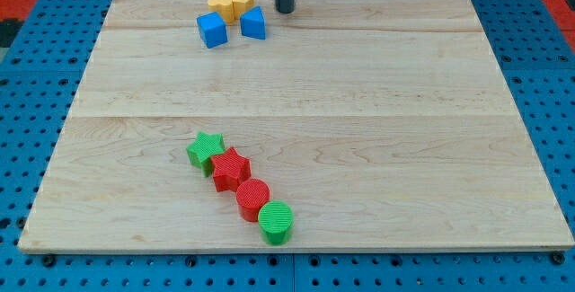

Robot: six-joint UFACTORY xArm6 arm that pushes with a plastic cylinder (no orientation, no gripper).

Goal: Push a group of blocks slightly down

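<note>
Yellow/blue blocks (pixel 232 17) sit just left of my tip (pixel 285 10) (free, not touching)

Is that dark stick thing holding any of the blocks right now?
No, nothing is held. My tip only pushes; it stands apart from every block, just to the view's right of the yellow blocks and the blue blocks.

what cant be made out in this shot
- My rod above my tip: cut off by the view's top edge.
- Left yellow block: shape unclear, partly hidden by the yellow block beside it.
- Red cylinder: lower edge hidden by the green cylinder.
</note>
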